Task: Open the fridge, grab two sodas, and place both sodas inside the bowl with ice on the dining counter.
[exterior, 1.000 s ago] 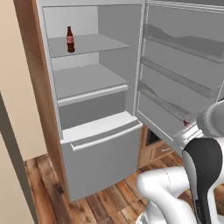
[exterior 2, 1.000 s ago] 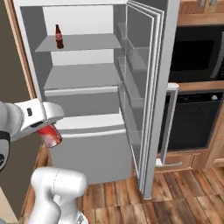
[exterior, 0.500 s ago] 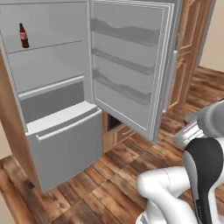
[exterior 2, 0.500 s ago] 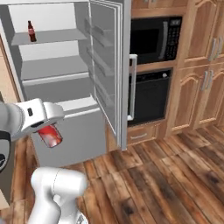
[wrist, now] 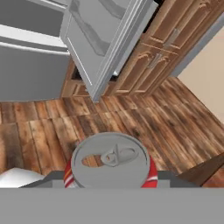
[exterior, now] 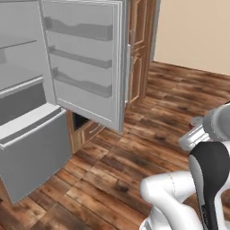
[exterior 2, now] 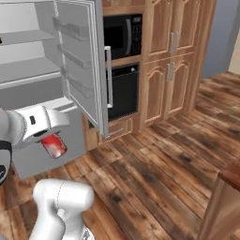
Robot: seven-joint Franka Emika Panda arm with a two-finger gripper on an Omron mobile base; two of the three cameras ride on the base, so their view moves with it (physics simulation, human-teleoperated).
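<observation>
Closest to me, the gripper is clamped on the red can, which hangs tilted just under the white hand in front of the robot's body. Looking down along the hand, the can's silver top with its pull tab faces the camera, and a red-and-white band shows at its edge. Below it runs the brown plank floor. A corner of the reddish-brown dining counter pokes in at the lower right of the right base view, well apart from the can. Further back stands the fridge, its lower drawer shut and its door swung wide, showing its inner racks. Beyond the door, wooden cabinets hold a black oven with a microwave above it.
</observation>
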